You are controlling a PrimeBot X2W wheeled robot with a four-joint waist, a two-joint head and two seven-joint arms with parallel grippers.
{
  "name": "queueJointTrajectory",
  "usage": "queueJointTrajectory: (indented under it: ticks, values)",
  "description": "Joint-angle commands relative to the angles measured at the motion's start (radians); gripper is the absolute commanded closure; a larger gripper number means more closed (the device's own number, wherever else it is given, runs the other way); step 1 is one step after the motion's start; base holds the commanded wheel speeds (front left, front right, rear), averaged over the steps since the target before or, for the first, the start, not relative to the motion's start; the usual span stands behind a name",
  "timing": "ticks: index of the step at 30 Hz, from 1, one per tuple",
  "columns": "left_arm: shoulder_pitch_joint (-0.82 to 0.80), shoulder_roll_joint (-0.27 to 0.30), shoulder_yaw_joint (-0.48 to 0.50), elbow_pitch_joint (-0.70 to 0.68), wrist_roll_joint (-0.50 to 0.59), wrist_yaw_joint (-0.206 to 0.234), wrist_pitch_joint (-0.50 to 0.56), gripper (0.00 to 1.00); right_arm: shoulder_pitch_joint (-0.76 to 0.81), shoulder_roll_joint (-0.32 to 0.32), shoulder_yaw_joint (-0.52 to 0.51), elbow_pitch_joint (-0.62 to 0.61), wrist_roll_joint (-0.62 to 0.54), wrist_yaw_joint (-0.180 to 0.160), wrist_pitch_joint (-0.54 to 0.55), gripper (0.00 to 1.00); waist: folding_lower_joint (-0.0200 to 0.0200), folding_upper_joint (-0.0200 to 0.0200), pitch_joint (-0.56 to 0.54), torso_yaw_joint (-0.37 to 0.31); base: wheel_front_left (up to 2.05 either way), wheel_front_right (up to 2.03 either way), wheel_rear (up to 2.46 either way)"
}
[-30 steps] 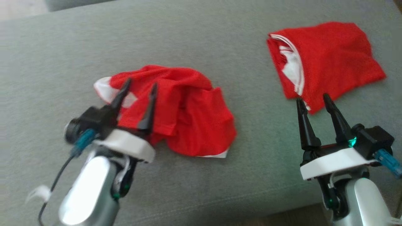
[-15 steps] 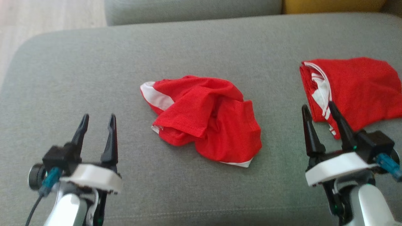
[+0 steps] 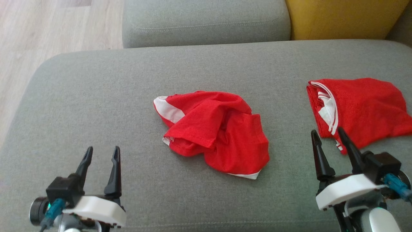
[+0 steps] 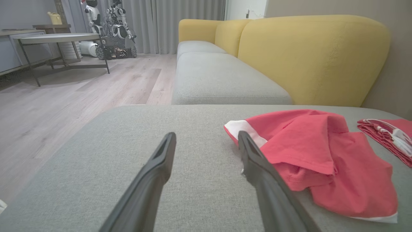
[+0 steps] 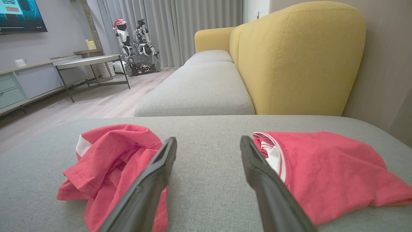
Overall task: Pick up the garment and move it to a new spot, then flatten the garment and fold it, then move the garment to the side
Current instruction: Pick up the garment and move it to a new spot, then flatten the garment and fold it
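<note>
On the cushion (image 3: 96,96): crumpled red garment (image 3: 219,132), white trim showing.
Left claw (image 3: 103,149): open, now drawn back off garment.
Right claw (image 3: 327,130): open, empty.

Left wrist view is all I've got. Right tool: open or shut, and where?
Observer: The right tool is open and empty, hovering just in front of the near-left corner of the folded garment.
Operator: I only see an edge of that one. Is it tidy?
Observer: The head view shows it lying flat, roughly rectangular, with white trim along its left edge.
Operator: My right finger overlaps the crumpled garment. Is it touching?
Observer: No. From the head view the left tool is open and sits to the left of the crumpled garment, with bare cushion between them.
</note>
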Motion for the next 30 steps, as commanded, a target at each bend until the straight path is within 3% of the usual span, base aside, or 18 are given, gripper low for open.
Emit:
queueJointTrajectory:
  ticks: [1, 30]
  values:
    - [-0.039, 0.023, 0.039, -0.044, -0.001, 0.007, 0.002, 0.0, -0.026, -0.005, 0.018, -0.042, -0.003, -0.001, 0.003, 0.0, 0.0001, -0.0001, -0.003, -0.001, 0.0, 0.0, 0.0]
    - [-0.053, 0.041, 0.024, -0.055, -0.013, 0.005, 0.007, 0.0, -0.025, -0.005, 0.02, -0.055, 0.013, -0.001, 0.014, 0.0, 0.0001, -0.0001, 0.025, -0.006, 0.0, 0.0, 0.0]
